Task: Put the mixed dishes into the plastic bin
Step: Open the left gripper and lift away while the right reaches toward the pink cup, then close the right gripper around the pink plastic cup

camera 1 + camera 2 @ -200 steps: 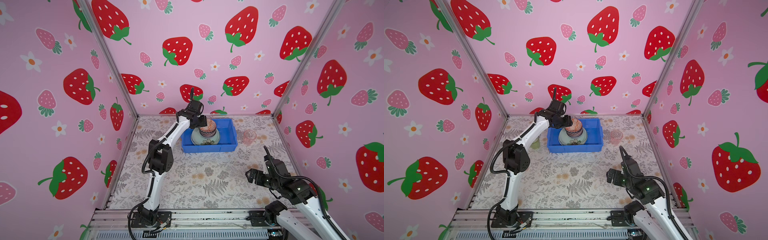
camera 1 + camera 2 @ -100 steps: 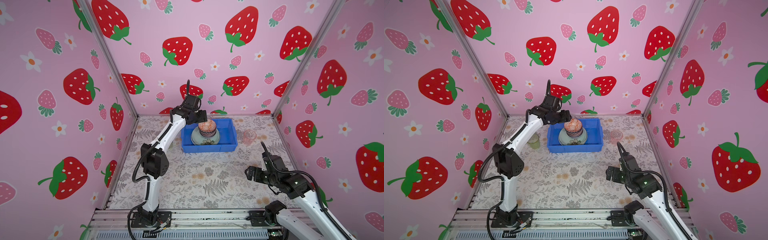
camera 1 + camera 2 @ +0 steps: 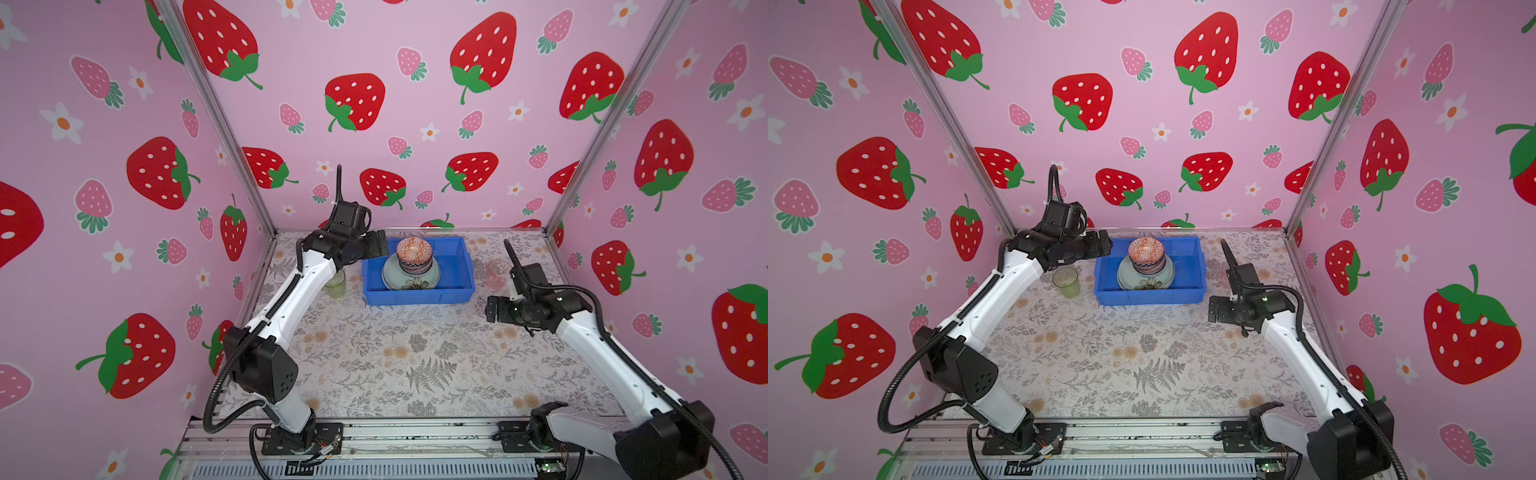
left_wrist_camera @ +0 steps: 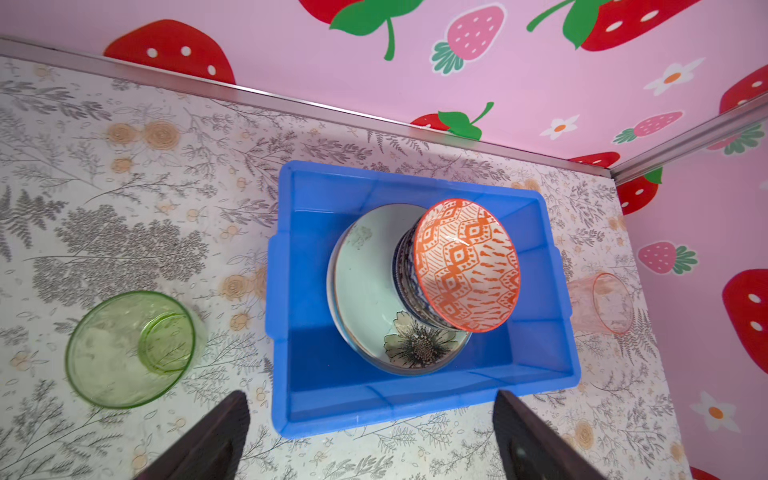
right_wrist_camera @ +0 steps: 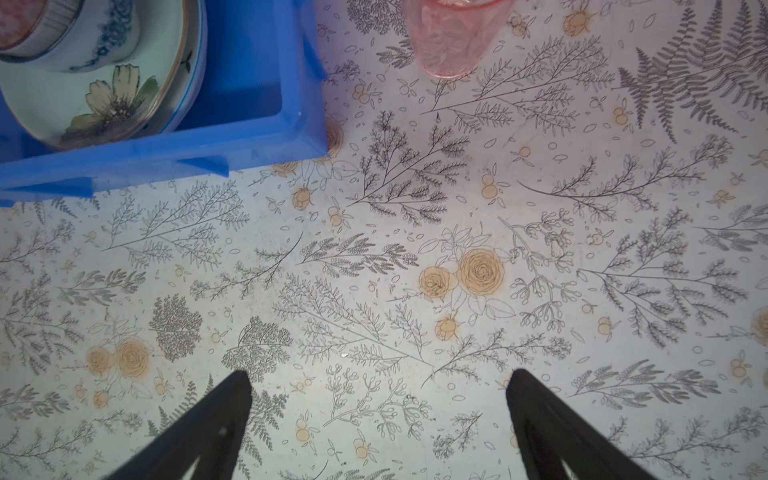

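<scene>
**Jaws agape on both arms, glassware yet to go in**

Jaws of both arms stand spread and empty. The left gripper [image 3: 377,244] hangs at the left end of the blue plastic bin [image 3: 417,296]. The right gripper [image 5: 379,374] hovers over bare floral table cover [image 5: 457,270], off the bin's right front corner.

Inside the bin lies a stack of plates with the pale green flower plate [image 4: 365,291] uppermost. Nested bowls sit on it: a blue-white bowl [image 5: 95,37] low in the pile and the orange-red patterned bowl [image 4: 467,264] on top. The pile rises above the rim.

Two dishes are not yet in. The green glass tumbler [image 4: 129,349] stands on the table left of the bin, close under the left arm [image 3: 291,299]. The pink glass tumbler [image 4: 602,303] stands to the right, near the strawberry-print side wall [image 3: 623,232].

The tall bowl pile looks like the chief hazard. A gripper swinging low across the bin, or a tumbler lowered against it, could tip the bowls off the plate. Free floor beside the plates is narrow, so a tumbler set on a plate's edge may topple. Smooth glass may slip from a light pinch. The left arm could also nudge the green tumbler over as it turns toward it.
</scene>
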You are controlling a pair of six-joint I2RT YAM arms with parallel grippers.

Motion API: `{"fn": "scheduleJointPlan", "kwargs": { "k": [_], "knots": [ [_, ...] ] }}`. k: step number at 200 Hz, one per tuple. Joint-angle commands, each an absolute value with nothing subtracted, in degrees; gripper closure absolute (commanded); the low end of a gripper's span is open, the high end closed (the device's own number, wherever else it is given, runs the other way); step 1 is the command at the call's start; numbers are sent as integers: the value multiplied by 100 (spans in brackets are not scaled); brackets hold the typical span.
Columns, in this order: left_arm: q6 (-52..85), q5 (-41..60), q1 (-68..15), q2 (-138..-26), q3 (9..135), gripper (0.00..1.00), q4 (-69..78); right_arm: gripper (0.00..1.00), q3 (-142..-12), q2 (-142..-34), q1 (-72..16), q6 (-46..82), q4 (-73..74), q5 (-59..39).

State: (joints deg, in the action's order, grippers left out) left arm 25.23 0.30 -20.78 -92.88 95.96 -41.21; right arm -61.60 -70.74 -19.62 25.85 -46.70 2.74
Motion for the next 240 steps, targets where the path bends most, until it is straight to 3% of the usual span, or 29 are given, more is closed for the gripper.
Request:
{"fn": "scheduleJointPlan", "kwargs": {
  "k": [1, 38, 70, 102, 168, 240],
  "knots": [
    [2248, -117, -2000, -8813, 9195, 6, -4272, 1, -6626, -7585, -1375, 2030, -4453, -145],
    [1678, -294, -1760, -8434, 8981, 6, -4636, 1, -7630, -8724, -849, 1748, -4286, -147],
    [1461, -455, -1665, -7972, 8217, 6, -4084, 14, -8684, -9893, -636, 1570, -4324, -287],
    [1587, -236, -1442, -7774, 7988, 6, -3922, 18, -9474, -10727, -603, 1573, -4453, -242],
    [1920, 590, -742, -7907, 7919, 6, -3825, 21, -10154, -11653, -569, 1643, -4690, 208],
    [2144, 1134, -357, -8072, 7881, 7, -3763, 26, -9933, -11809, -484, 1696, -4482, 142]
  ]
}}
